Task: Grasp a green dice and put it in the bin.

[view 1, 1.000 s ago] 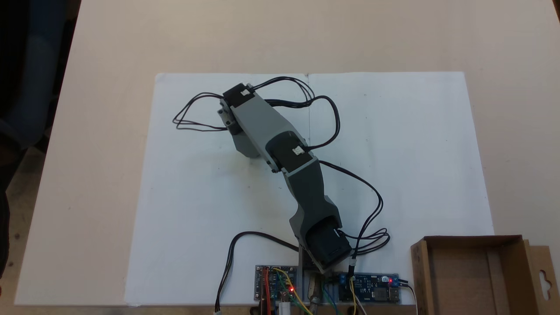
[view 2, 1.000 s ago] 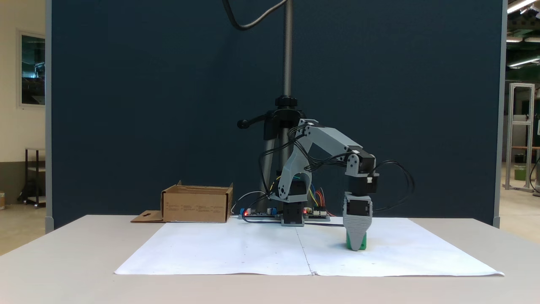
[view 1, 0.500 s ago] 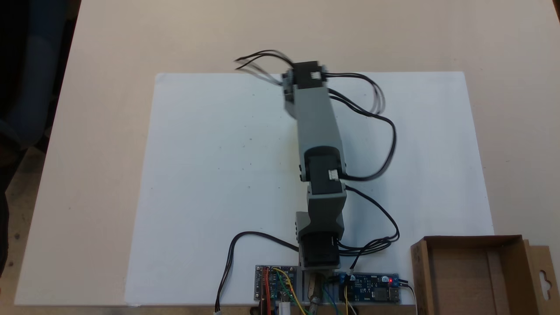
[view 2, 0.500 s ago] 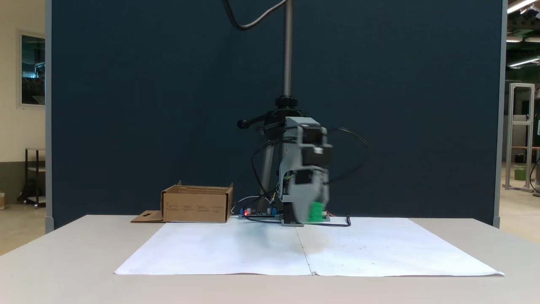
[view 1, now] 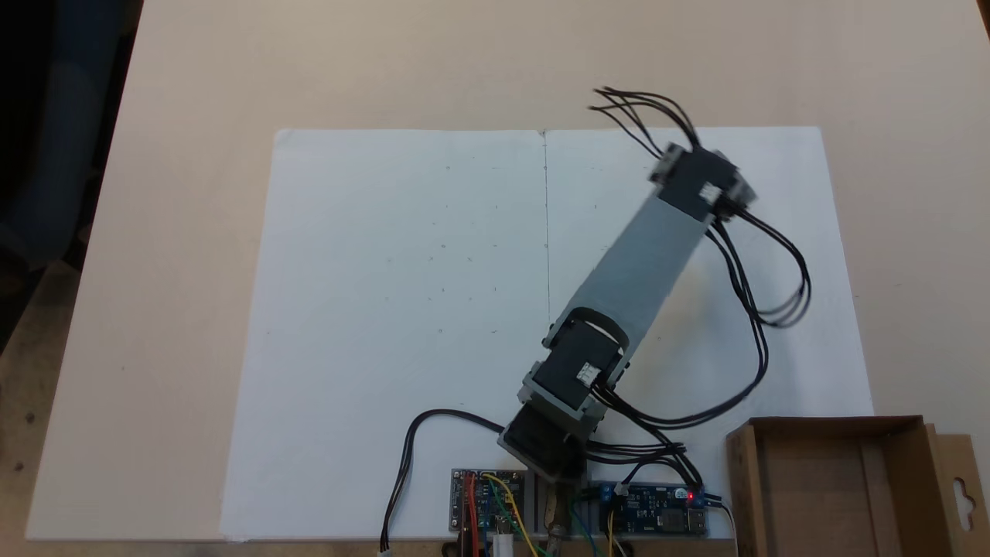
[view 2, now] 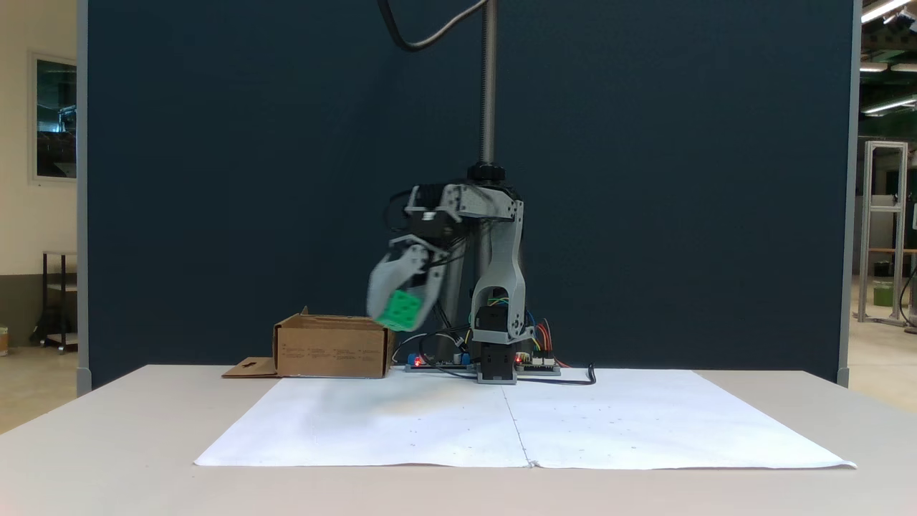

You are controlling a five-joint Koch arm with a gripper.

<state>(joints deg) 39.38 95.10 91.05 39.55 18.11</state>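
Seen from above in a fixed view, the grey arm [view 1: 634, 263] is stretching from its base at the bottom edge up and to the right across the white paper sheet [view 1: 387, 309], which is lying on the beige desk [view 1: 193, 77]. Black cables [view 1: 762, 294] are looping off the arm's far end and trailing back toward the circuit boards [view 1: 657, 510] beside the base. The bin [view 1: 742, 480] is sitting at the lower right corner, open side up, its flap with the keyhole cutout [view 1: 961, 491] lying out to the right. The arm's body is hiding whatever is below its tip.

From the front in a fixed view, the arm is rising from its base behind the paper and bending over toward the left. The claw [view 2: 401, 312] is hanging down, slightly blurred, and is clenching the green dice [view 2: 400, 310] between its two grey jaws. The dice is being held in the air, well above the desk, still far out in front of the bin [view 2: 333, 347]; it is not over the opening. The bin is standing on the desk to the left of the arm's base.
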